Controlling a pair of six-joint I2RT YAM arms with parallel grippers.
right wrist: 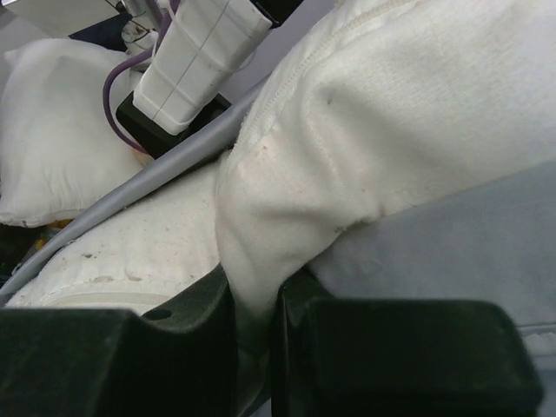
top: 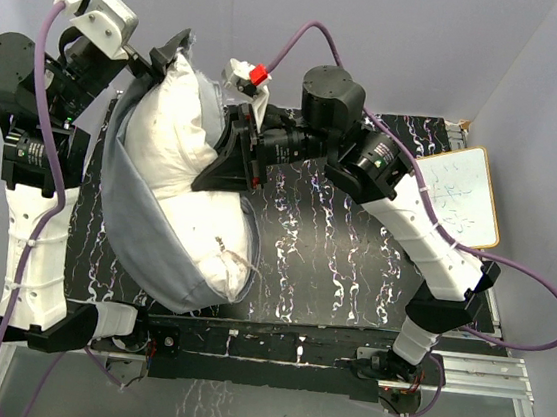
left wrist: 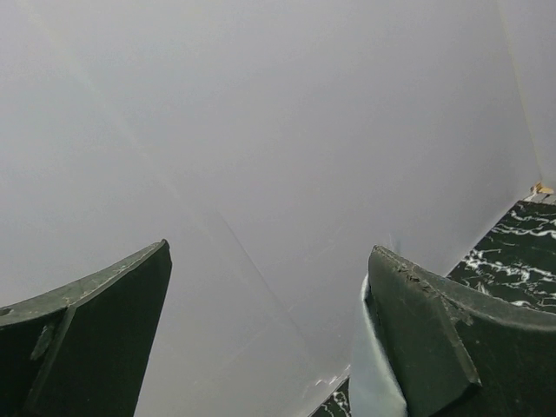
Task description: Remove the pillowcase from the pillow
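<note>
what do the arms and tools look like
The left arm and right arm each have a white lower link, black joints and a purple cable. The left tool and right tool have dark wedge-shaped fingers. The left housing is white; a red part sits by the right tool.

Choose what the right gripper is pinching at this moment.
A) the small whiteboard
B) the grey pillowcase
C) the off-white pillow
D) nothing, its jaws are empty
C: the right wrist view shows the right gripper shut on a fold of the pillow, whose cloth is off-white, not grey.
</note>
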